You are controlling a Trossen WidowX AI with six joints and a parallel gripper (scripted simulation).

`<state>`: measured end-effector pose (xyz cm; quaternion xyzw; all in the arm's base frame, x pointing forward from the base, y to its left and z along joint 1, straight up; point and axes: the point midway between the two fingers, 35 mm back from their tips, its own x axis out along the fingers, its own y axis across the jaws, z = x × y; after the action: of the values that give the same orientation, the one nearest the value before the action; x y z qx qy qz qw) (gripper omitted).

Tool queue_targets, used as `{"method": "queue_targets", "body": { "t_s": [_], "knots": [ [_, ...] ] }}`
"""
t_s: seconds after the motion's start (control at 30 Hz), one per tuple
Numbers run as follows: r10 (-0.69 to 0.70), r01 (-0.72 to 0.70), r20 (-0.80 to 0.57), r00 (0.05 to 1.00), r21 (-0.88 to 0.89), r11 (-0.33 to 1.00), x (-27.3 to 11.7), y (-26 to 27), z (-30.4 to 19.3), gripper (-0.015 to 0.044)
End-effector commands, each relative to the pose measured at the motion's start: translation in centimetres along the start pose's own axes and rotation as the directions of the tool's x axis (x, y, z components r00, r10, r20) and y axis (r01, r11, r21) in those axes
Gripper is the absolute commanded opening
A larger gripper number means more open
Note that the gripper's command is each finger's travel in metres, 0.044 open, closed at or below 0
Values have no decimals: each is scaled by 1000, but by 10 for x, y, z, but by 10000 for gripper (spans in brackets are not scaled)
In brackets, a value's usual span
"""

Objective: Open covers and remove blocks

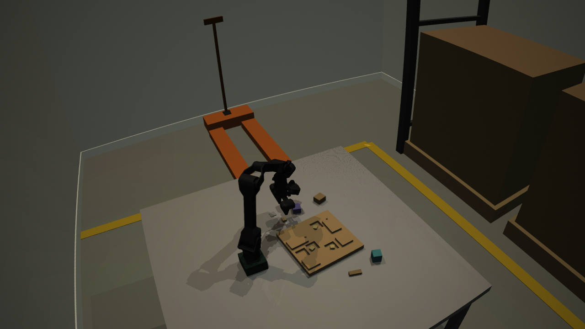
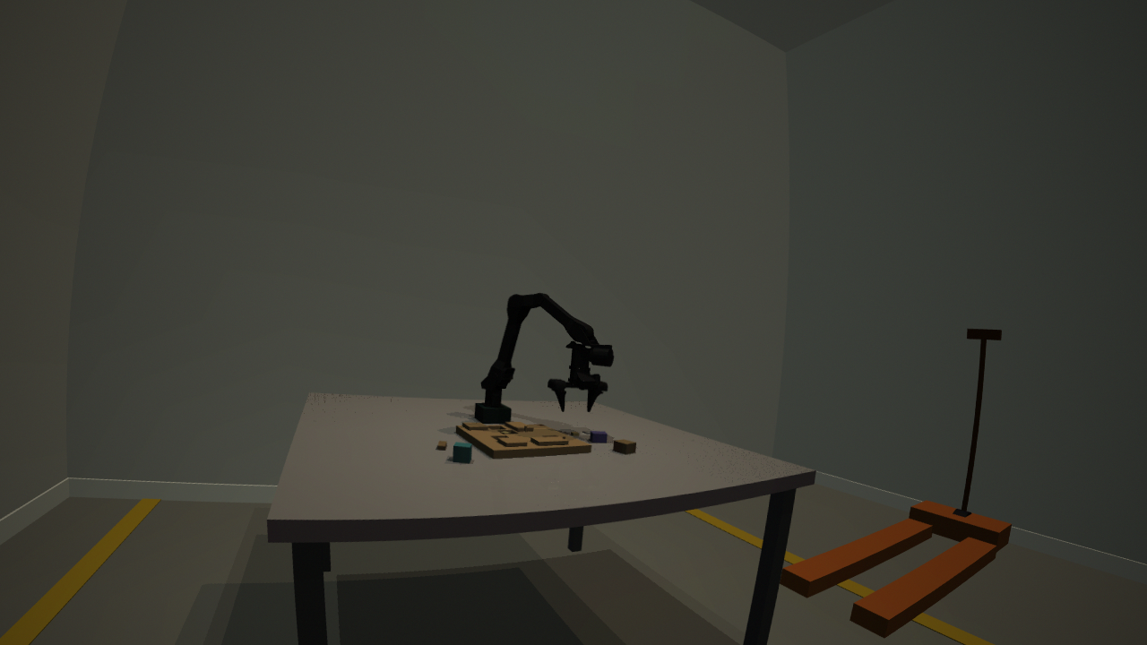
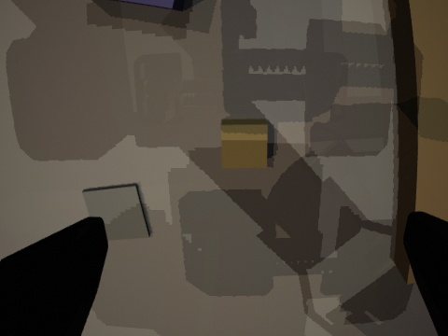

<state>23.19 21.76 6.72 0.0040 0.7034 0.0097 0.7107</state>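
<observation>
My gripper (image 2: 575, 409) (image 3: 259, 233) is wide open and empty. It hangs above a small yellow block (image 1: 284, 219) (image 3: 244, 151), which rests on the table just off the board. The wooden puzzle board (image 1: 333, 257) (image 2: 537, 452) (image 3: 431, 70) lies beside it, at the right edge of the wrist view. Raised covers, such as one cover (image 1: 331, 226) and another cover (image 1: 344, 241), lie beside the wells. Small yellow pieces (image 1: 315, 227) (image 1: 311, 248) (image 1: 332, 246) show in three wells; whether they are blocks is hard to tell. A fourth well shows no such piece.
A purple block (image 1: 296, 209) (image 2: 598, 437) and a flat grey tile (image 1: 272, 214) (image 3: 117, 212) lie near the gripper. A brown block (image 1: 319, 198) (image 2: 625, 446) stands behind the board. A teal cube (image 1: 376, 256) (image 2: 462, 452) and a small brown bar (image 1: 354, 272) (image 2: 442, 445) lie on its other side.
</observation>
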Motion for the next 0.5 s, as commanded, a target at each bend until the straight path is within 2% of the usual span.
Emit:
{"method": "queue_targets", "body": {
  "t_s": [0.0,0.47],
  "knots": [
    [2,-2,9,1000,40,999,-5,-6,7,361],
    [-4,0,11,1000,360,933,-5,-82,42,0]
  ]
}}
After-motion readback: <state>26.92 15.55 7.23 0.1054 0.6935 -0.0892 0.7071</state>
